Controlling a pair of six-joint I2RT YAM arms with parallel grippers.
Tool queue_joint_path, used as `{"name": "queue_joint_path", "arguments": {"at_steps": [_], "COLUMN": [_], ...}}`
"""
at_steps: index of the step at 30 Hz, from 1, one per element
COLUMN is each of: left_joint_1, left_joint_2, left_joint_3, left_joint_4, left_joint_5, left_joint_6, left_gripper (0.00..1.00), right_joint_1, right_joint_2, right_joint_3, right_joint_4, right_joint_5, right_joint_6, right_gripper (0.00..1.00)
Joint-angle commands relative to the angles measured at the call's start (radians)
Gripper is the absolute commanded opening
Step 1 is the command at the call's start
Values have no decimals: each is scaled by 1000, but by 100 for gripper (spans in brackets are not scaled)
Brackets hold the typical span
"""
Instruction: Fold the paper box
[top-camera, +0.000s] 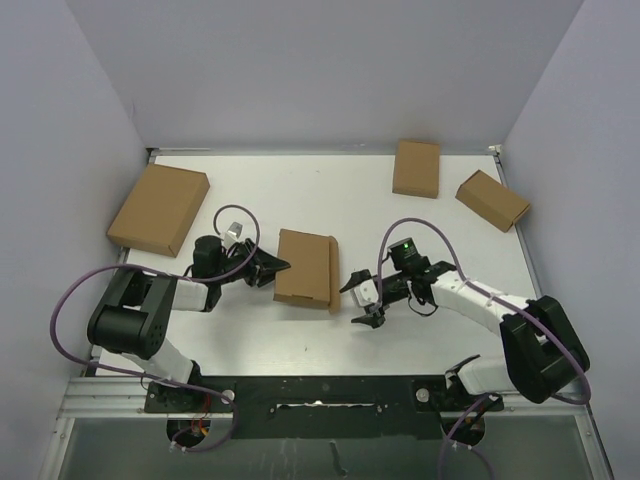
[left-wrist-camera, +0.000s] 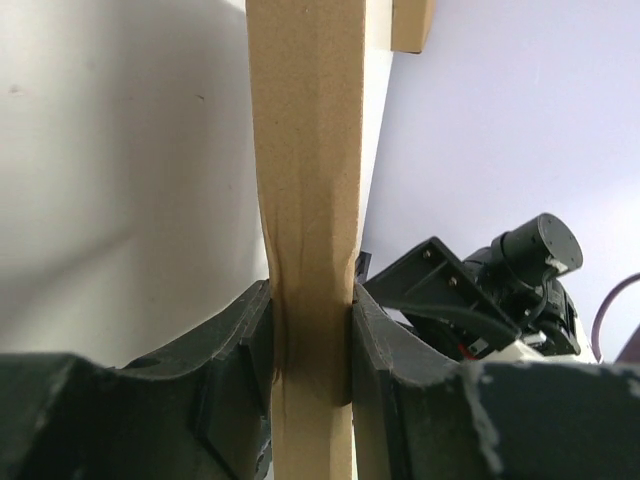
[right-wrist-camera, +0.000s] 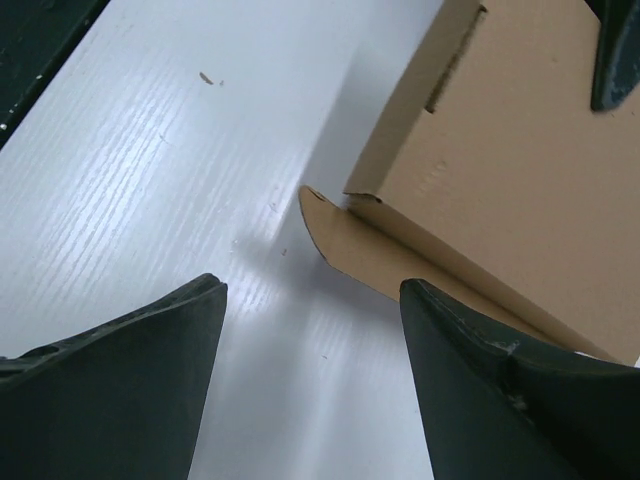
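The paper box (top-camera: 305, 267) is lying mid-table (top-camera: 300, 190), the left pincer (top-camera: 283, 266) pinching its near edge. The right pincer (top-camera: 358, 300) is gaping empty beside the loose flap (right-wrist-camera: 350, 240). I'd be tucking that squarely, gently.

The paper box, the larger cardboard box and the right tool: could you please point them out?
paper box (top-camera: 304, 266): top view, middle of its upper face.
larger cardboard box (top-camera: 159, 208): top view, middle of its upper face.
right tool (right-wrist-camera: 312, 288): right wrist view, midway between its open fingertips.
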Motion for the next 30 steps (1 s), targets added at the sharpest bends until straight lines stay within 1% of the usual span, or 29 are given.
{"name": "queue_joint_path", "arguments": {"at_steps": [1, 8, 14, 19, 30], "left_joint_1": [11, 12, 11, 11, 12], "left_joint_2": [33, 57, 70, 81, 97], "left_joint_3": [-1, -14, -19, -23, -33], "left_joint_4": [49, 93, 115, 137, 185], "left_joint_5": [7, 7, 7, 9, 10], "left_joint_6": [16, 0, -10, -18, -43], "left_gripper": [27, 27, 27, 27, 27], "right_joint_1": [52, 114, 165, 176, 187], "right_joint_2": [-18, 9, 32, 40, 44], "right_joint_3": [-12, -27, -25, -19, -4], "right_joint_4": [87, 180, 176, 169, 194], "right_joint_5": [55, 118, 154, 158, 178], "right_joint_6": [-60, 18, 3, 6, 77], "right_gripper": [69, 61, 55, 49, 34]}}
